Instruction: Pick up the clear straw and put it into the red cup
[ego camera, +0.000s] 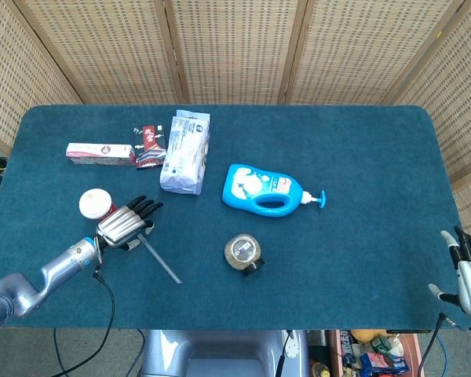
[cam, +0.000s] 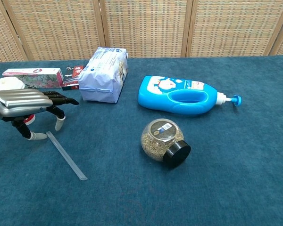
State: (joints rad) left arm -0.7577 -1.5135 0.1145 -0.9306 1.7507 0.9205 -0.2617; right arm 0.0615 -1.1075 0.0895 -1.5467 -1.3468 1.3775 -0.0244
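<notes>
The clear straw (ego camera: 160,258) (cam: 66,155) lies flat on the blue table, running diagonally toward the front. My left hand (ego camera: 125,223) (cam: 28,106) hovers low over its far end, fingers spread and nearly level, nothing held. The red cup (ego camera: 95,204) (cam: 9,84) with a white top stands just behind that hand; in the chest view the hand hides most of it. My right hand (ego camera: 469,271) is open at the table's front right corner, seen only in the head view.
A round jar (cam: 161,140) with a black lid lies right of the straw. A blue pump bottle (cam: 184,95) lies behind it. A white bag (cam: 104,74), a toothpaste box (cam: 32,76) and small packets (ego camera: 148,146) sit at the back left.
</notes>
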